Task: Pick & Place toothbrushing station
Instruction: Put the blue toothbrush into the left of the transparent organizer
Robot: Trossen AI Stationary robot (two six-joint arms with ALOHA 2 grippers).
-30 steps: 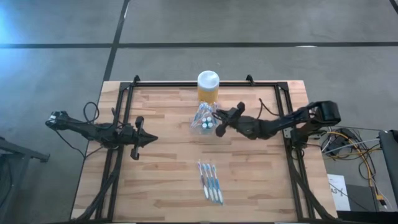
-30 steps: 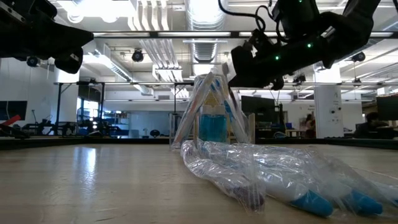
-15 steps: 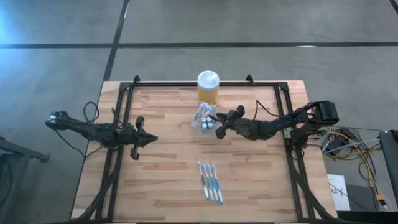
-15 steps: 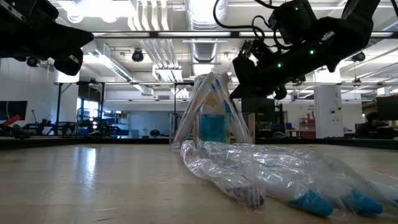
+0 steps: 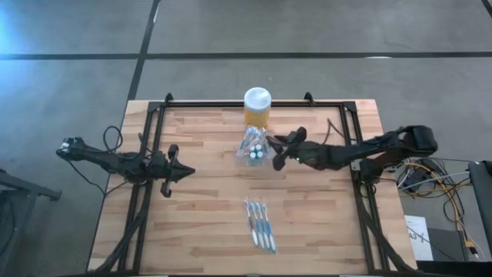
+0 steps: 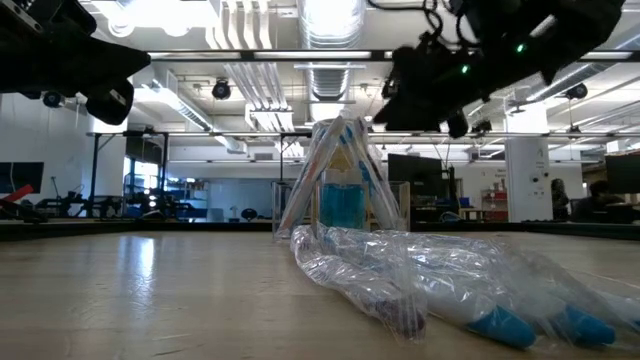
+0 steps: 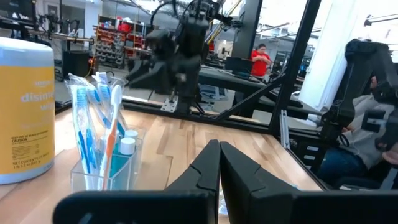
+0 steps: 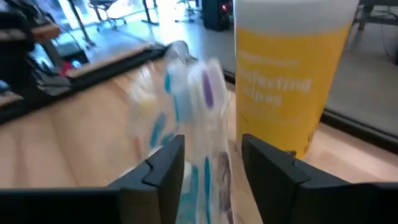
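Observation:
The toothbrushing station [image 5: 253, 148] is a small clear plastic holder with several toothbrushes standing in it. It rests by its base on the table in front of the yellow jar with a white lid [image 5: 257, 107], and also shows in the low view [image 6: 340, 190]. My right gripper [image 5: 274, 151] is open, just to the station's right and raised above the table [image 6: 425, 95]. In the right wrist view its fingers stand either side of the brush heads [image 8: 198, 118]; I see no touch. My left gripper [image 5: 184, 172] is shut and empty at the table's left, and also shows in its wrist view [image 7: 219, 168].
A clear bag of toothbrushes [image 5: 260, 225] lies nearer the front edge, and fills the low view's foreground [image 6: 440, 275]. A black frame [image 5: 154, 123] runs along the table's sides and far edge. People show in the room behind [image 7: 257, 57].
My right gripper has risen a little beside the station's right side, now opening, while its arm has stretched out lower and farther right. The station and the jar have stayed in place.

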